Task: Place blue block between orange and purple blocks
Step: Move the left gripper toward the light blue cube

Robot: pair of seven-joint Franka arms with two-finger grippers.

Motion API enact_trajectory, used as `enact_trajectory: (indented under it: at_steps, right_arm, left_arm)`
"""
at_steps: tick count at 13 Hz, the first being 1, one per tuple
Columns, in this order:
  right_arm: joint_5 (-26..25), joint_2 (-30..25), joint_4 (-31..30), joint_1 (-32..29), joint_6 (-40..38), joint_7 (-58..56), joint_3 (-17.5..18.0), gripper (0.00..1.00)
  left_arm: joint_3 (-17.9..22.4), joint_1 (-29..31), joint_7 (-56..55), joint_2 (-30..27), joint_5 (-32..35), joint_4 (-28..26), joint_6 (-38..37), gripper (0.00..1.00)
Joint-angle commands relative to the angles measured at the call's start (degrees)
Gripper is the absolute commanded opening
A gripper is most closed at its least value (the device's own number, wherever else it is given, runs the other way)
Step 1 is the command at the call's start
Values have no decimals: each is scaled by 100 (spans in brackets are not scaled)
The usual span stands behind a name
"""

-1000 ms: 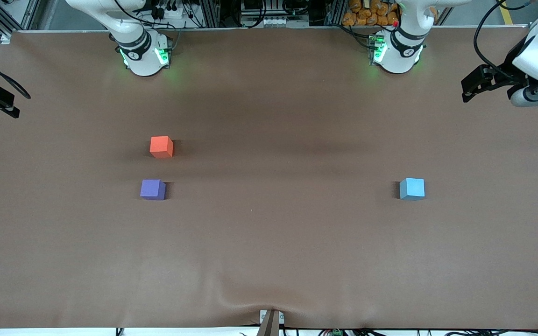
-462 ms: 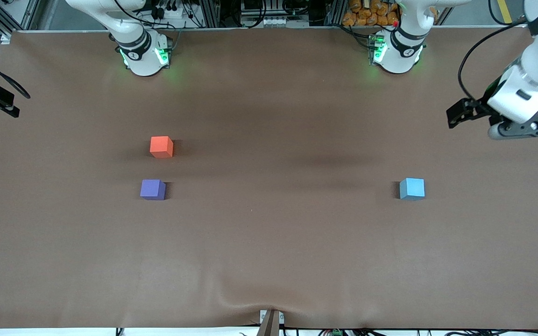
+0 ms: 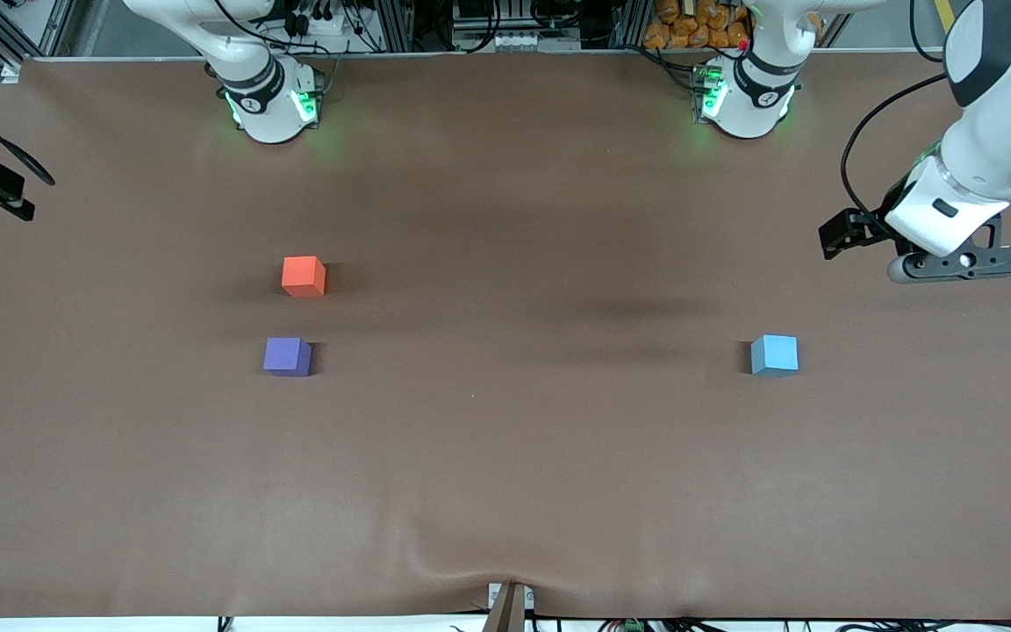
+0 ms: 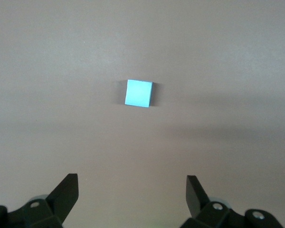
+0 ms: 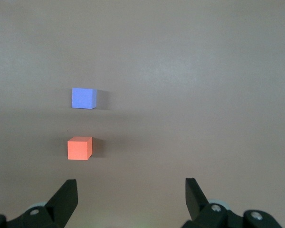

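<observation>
Left pincer (image 4: 130, 194) spread, empty, up over tabletop (image 3: 505, 456) at left arm's end, blue block (image 3: 774, 355) resting below. Right pincer (image 5: 129, 197) spread, waiting above orange (image 3: 303, 276) and purple (image 3: 286, 356). Reaching step; next, lower and straddle blue.

Both arms have glossy white rounded shells. Each base (image 3: 270, 105) is a white cylinder with a black ring around it and a small round black marking, and green lights glow at its sides; the left arm's base (image 3: 747, 98) also shows a small red spot near its top. Thin black cables run along the white links, and one black cable makes a loop beside the left arm's wrist. This wrist has a white housing with a small dark rectangular mark, a grey flange with small screws, and a black camera bracket. The left gripper (image 4: 132, 197) and the right gripper (image 5: 131, 199) have matte black wedge-shaped fingers (image 4: 66, 192) on black mounts with round silver screws.
</observation>
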Motion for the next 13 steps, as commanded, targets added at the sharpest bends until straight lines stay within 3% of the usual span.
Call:
enact_trajectory:
  at_steps: [1,5,9,13]
  right_arm:
    - [-1,-135,-74,-27,-23,81,16,100]
    - [-1,-135,-66,16,-23,81,25,100]
    - [-1,-127,-66,8,-23,81,16,100]
    - [-1,-127,-66,8,-23,81,16,100]
  left_arm:
    - [-32,37,20,-192,-14,-368,247,100]
    - [-84,28,12,-235,-14,-675,519,100]
    - [-85,37,12,-570,-23,-1940,1879,100]
    - [-76,46,-146,-185,-23,-2618,3365,100]
